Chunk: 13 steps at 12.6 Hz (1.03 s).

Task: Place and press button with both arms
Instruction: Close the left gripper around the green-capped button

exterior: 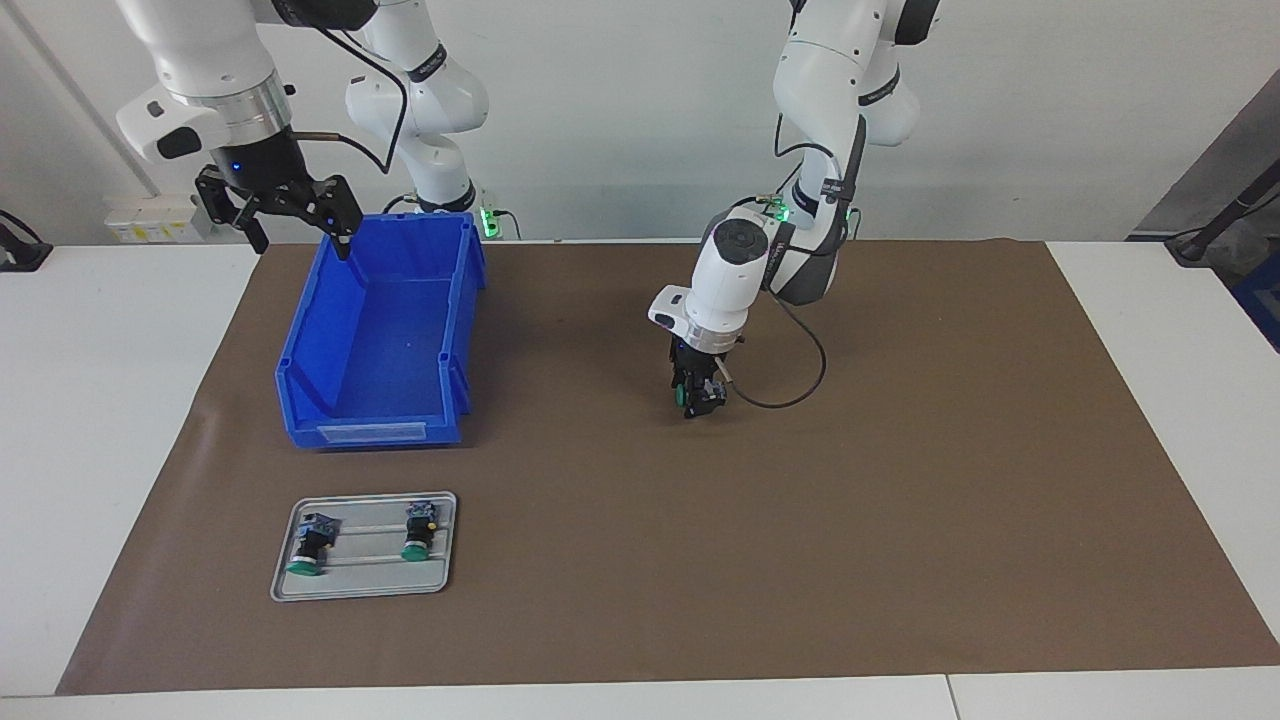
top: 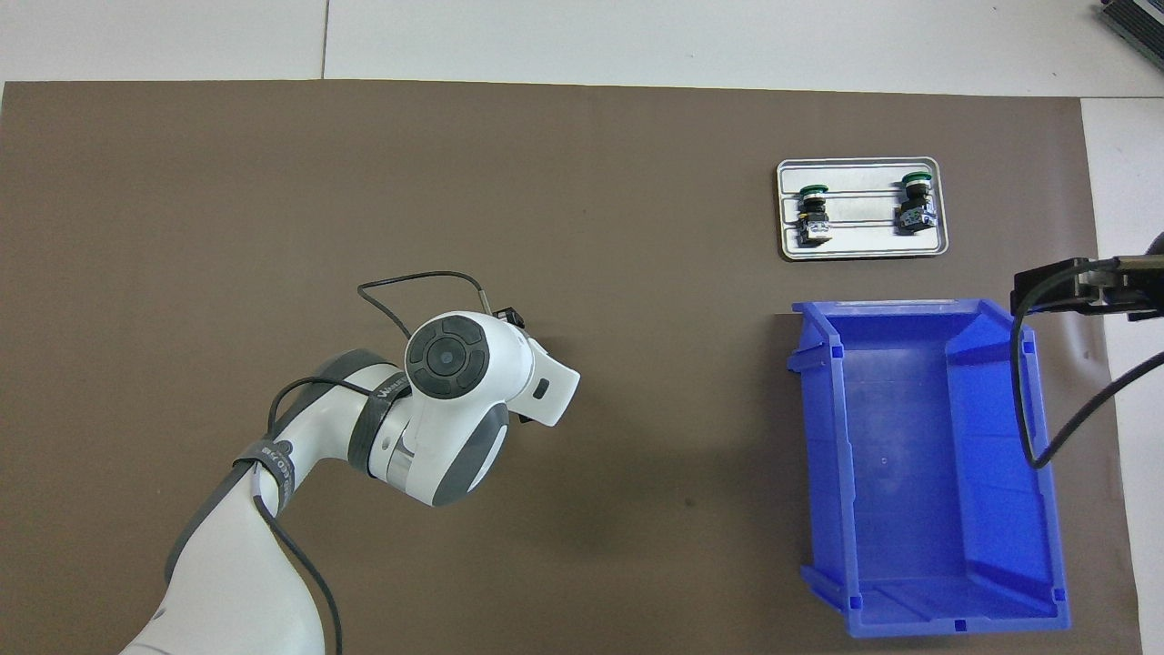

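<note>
Two white arms are being seen at a surface (exterior: 120,420) covered by a brown mat (exterior: 800,520). A blue bin (exterior: 385,335) is lying toward the right arm's end of the mat, and a grey tray (exterior: 366,546) is resting just beside it, farther from the robots. The right tool (exterior: 285,205) is being held in the air over the bin's end farthest from the robots, its fingers standing apart with nothing between them. The left tool (exterior: 697,392) is being pointed downward low over the bare middle of the mat, well apart from the bin; a button (exterior: 684,397) with a green cap is between its fingers, which are closing on it. In the overhead view this tool is being hidden almost wholly under the left arm's wrist (top: 455,400). Two further buttons (exterior: 310,545) (exterior: 418,530) are lying on their sides on the tray, apart from each other, green caps pointing away from the robots.
</note>
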Motion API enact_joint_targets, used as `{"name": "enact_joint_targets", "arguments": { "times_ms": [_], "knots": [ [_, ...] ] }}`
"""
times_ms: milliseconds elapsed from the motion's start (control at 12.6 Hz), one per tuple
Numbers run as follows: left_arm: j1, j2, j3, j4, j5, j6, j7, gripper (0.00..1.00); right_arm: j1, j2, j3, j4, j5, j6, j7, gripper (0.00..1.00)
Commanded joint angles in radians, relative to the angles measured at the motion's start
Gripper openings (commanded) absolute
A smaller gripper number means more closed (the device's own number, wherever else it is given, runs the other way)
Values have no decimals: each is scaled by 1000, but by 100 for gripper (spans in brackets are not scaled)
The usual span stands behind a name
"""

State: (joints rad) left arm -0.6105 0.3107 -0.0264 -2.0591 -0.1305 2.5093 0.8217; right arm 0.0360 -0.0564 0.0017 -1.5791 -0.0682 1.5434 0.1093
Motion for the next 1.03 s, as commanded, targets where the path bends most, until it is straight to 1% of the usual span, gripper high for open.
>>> {"name": "enact_joint_targets", "arguments": {
  "times_ms": [0, 79, 238, 317, 396, 476, 634, 713, 793, 951],
  "knots": [
    [-22, 8, 22, 16, -2, -1, -16, 19, -1, -2, 4, -5, 25, -5, -2, 100],
    [-20, 7, 25, 19, 3, -3, -15, 0, -2, -3, 4, -7, 25, -5, -3, 100],
    [-9, 1, 25, 34, 9, -6, -9, 0, -2, -3, 4, -9, 25, -5, -3, 100],
    [-3, -14, 28, 34, 9, -18, -9, 0, -2, -3, 4, -9, 25, -5, -3, 100],
    [14, -53, 31, 30, 5, -27, -21, 0, -2, -3, 4, -9, 25, -5, -3, 100],
    [62, -83, 28, 22, -1, -29, -27, 0, -2, -3, 4, -10, 27, -5, -5, 100],
    [112, -94, 20, 22, -32, -30, -9, 0, -5, -3, 4, -10, 25, -5, -5, 100],
    [130, -96, 19, 13, -85, -30, 26, 0, -7, -3, 4, -10, 25, -5, -6, 100],
    [155, -104, 19, -4, -172, -30, 95, 0, -7, -3, 4, -10, 25, -5, -8, 100],
    [201, -111, 20, -15, -407, -38, 294, 0, -8, -3, 4, -10, 25, -5, -10, 100]
  ]
}}
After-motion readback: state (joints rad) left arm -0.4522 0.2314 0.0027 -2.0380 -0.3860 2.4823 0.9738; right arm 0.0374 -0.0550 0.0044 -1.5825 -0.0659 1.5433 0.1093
